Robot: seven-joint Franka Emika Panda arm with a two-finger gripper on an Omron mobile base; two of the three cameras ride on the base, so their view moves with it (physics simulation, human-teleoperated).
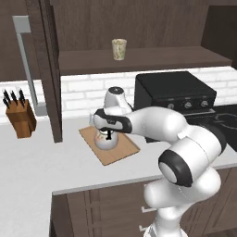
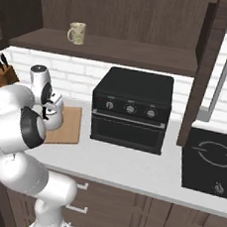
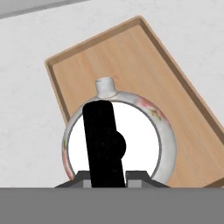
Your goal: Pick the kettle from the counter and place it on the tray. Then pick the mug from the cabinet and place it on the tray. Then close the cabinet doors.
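Observation:
The white kettle [image 3: 148,131] with reddish floral marks is over the near part of the wooden tray [image 3: 131,57]. I cannot tell whether its base touches the board. My gripper [image 3: 109,176] is shut on the kettle's black arched handle [image 3: 103,140] from above. In the base views the hand [image 1: 108,134] reaches down onto the kettle [image 1: 105,141] at the tray [image 1: 125,152] on the pale counter [image 1: 37,162]. The cream mug [image 1: 119,49] stands upright on the cabinet shelf [image 1: 152,58]. Both cabinet doors stand open, the left door [image 1: 46,69] and the right door [image 2: 207,71].
A black oven [image 1: 173,95] stands right of the tray, close to my arm. A knife block [image 1: 21,118] sits at the far left of the counter. A black hob [image 2: 210,161] lies at the right end. The open left door hangs just left of the tray.

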